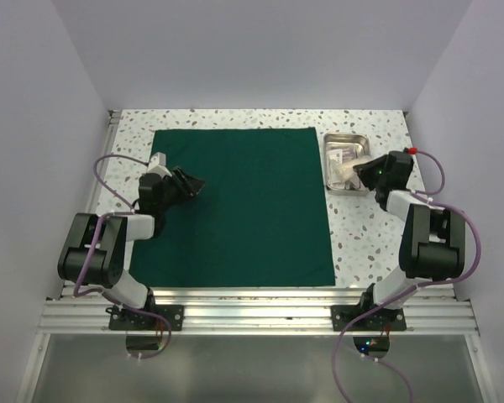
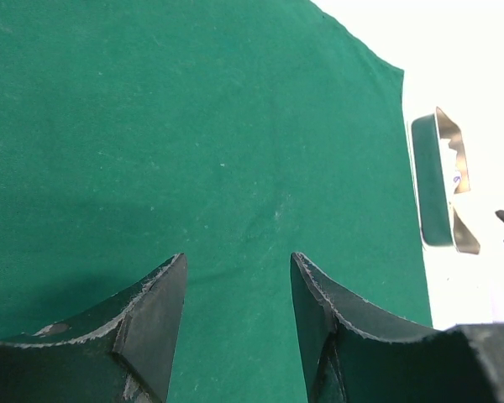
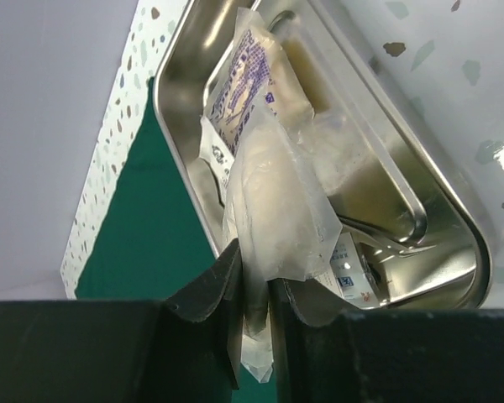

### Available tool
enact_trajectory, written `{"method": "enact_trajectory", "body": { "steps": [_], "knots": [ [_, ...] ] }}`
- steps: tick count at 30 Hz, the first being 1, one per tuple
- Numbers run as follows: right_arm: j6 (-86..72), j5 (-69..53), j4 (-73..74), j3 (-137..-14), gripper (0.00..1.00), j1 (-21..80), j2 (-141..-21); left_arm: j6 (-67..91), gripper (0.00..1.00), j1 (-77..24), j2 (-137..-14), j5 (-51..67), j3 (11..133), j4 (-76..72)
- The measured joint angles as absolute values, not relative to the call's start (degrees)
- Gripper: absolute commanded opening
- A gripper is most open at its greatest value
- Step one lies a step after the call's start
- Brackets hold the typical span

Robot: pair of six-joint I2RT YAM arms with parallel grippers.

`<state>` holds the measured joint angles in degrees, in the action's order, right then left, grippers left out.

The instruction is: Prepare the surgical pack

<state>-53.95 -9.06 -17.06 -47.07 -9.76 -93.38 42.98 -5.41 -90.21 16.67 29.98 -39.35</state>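
Barely begun, it seems: the green sheet (image 1: 239,206) lies flat and bare on the counter (image 1: 370,235), all wrapping left to do. The right fingers (image 3: 214,294) pinch a clear packet (image 3: 273,201) over the steel tray (image 1: 347,135) beside it — the left fingers (image 2: 151,311) hover wide above the sheet.

The left arm (image 1: 90,249) and right arm (image 1: 428,243) are built of chunky black joints and white links. Purple cables (image 1: 99,172) loop along both. The left gripper (image 2: 238,269) has matte black fingers (image 2: 155,311) with scuffed, pale-chipped edges. A small green light (image 1: 379,172) glows near the right wrist.
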Motion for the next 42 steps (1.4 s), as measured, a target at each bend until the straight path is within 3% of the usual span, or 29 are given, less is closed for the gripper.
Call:
{"method": "enact_trajectory", "body": {
  "steps": [3, 7, 11, 23, 29, 31, 34, 42],
  "knots": [
    [-54.5, -7.8, -18.1, -46.6, 0.19, -9.8, -93.4, 43.0, 0.56, -5.5, -90.3, 16.8, 30.0, -39.3],
    [-56.2, -6.6, -19.9, -46.3, 0.56, -9.4, -94.1, 43.0, 0.56, -5.7, -90.3, 16.8, 30.0, -39.3],
    [-56.3, -4.6, -19.8, -46.3, 0.64, -7.0, -94.4, 43.0, 0.56, -5.7, -90.3, 16.8, 30.0, -39.3],
    [-50.3, 0.6, -12.0, -45.6, 0.57, -5.0, -82.7, 43.0, 0.56, -5.7, -90.3, 16.8, 30.0, -39.3],
    [-48.1, 0.6, -10.5, -44.9, 0.35, -5.0, -78.7, 42.9, 0.57, -6.2, -90.3, 16.5, 30.0, -39.2],
    [-47.3, 0.5, -9.7, -46.3, 0.27, -5.0, -80.7, 42.9, 0.57, -6.5, -90.3, 16.4, 30.0, -38.9],
    [-46.8, 0.0, -9.4, -50.2, 0.22, -5.0, -86.8, 42.9, 0.56, -6.7, -90.3, 16.3, 30.0, -38.6],
    [-45.3, -2.3, -4.8, -58.1, 0.19, -4.8, -102.5, 42.8, 0.57, -6.8, -90.3, 16.2, 30.1, -38.3]
  ]
}}
